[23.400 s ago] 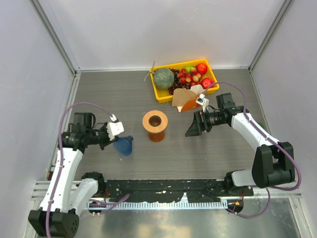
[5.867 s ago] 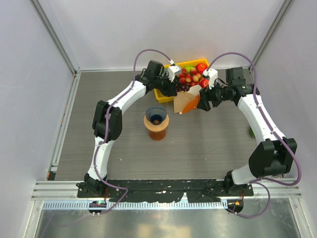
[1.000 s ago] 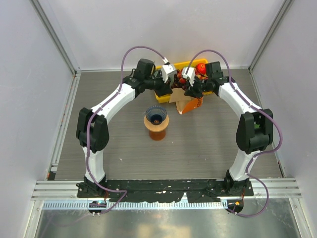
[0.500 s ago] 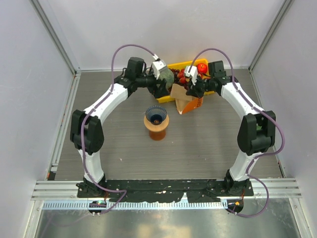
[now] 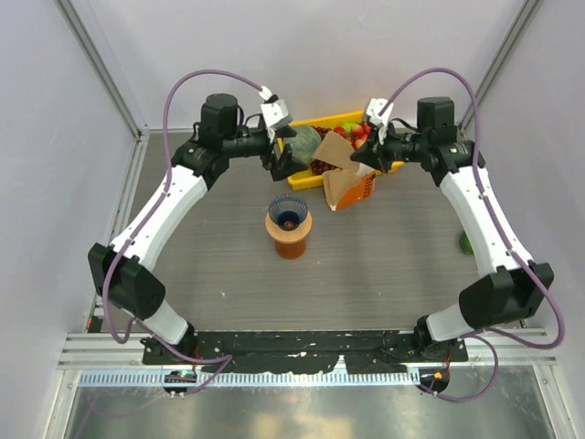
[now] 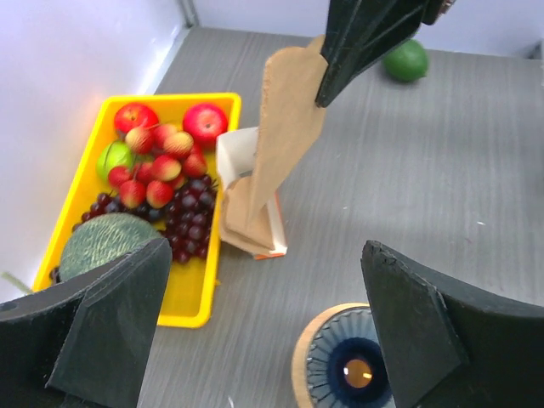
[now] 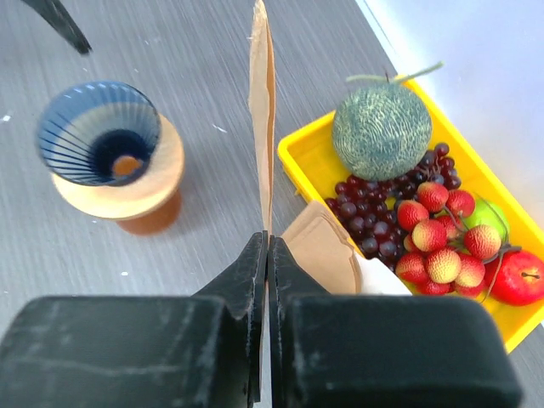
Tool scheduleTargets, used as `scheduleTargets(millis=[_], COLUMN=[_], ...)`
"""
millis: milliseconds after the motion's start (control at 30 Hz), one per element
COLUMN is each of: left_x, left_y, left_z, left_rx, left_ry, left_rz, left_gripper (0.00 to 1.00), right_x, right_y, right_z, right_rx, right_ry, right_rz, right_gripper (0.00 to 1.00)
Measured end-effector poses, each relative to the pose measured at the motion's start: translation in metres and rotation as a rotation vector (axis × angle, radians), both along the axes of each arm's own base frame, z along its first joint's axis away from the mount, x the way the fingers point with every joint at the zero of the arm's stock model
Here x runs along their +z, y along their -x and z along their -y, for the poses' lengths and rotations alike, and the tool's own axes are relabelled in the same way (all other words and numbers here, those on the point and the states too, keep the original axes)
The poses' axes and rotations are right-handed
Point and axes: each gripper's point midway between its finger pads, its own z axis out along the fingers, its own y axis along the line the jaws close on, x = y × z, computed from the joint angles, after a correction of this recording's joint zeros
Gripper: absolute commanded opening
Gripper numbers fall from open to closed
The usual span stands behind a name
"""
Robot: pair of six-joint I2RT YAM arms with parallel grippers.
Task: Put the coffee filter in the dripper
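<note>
Right end effector (image 7: 266,245): pressed together on one edge of the filter (image 7: 262,102), held flat and raised over the carton (image 6: 234,157); lower end close to the carton's brown stack, contact not discernible. Left end effector (image 6: 265,255): spread wide, gripping nothing, hovering beside the tray (image 6: 208,293). Dripper (image 7: 98,132): mouth up, seated in the stand (image 7: 149,183) on the table (image 6: 442,170), apart from the filter. Tray contents: melon (image 7: 380,130), grapes (image 7: 374,221). Lime (image 6: 405,61): on the table, well apart from the rest.
</note>
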Motion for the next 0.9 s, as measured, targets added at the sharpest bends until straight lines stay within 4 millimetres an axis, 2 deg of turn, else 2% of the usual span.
scheduleTargets(millis=[100, 233, 400, 500, 667, 700, 767, 833, 867, 900], left_x=[0.013, 0.017, 0.011, 0.007, 0.003, 0.004, 0.007, 0.010, 0.011, 0.012], left_y=[0.026, 0.065, 0.093, 0.101, 0.124, 0.133, 0.148, 0.166, 0.173, 0.179], left_z=[0.009, 0.027, 0.044, 0.048, 0.049, 0.050, 0.051, 0.052, 0.051, 0.050], left_rx=[-0.053, -0.135, -0.180, -0.173, -0.200, -0.225, -0.261, -0.309, -0.330, -0.346], left_ry=[0.005, 0.001, -0.020, -0.037, -0.074, -0.087, -0.096, -0.112, -0.119, -0.125], left_rz=[0.015, 0.013, -0.030, -0.055, -0.076, -0.055, -0.037, 0.001, 0.015, 0.030], left_gripper=[0.97, 0.93, 0.86, 0.67, 0.08, 0.00, 0.00, 0.00, 0.00, 0.00], right_x=[0.025, 0.043, 0.043, 0.039, 0.034, 0.033, 0.032, 0.033, 0.033, 0.033], right_y=[0.024, 0.056, 0.097, 0.119, 0.145, 0.151, 0.160, 0.170, 0.175, 0.181], right_z=[0.000, -0.001, -0.005, -0.007, -0.012, -0.013, -0.014, -0.015, -0.015, -0.015], right_rx=[0.013, 0.043, 0.097, 0.131, 0.180, 0.193, 0.212, 0.229, 0.240, 0.248], right_ry=[-0.031, -0.048, -0.035, -0.014, 0.014, 0.020, 0.025, 0.029, 0.028, 0.028], right_rz=[0.021, 0.030, 0.023, 0.015, 0.001, -0.005, -0.013, -0.018, -0.020, -0.026], right_gripper=[0.05, 0.05, 0.05, 0.05, 0.05, 0.05, 0.05, 0.18, 0.42, 0.60])
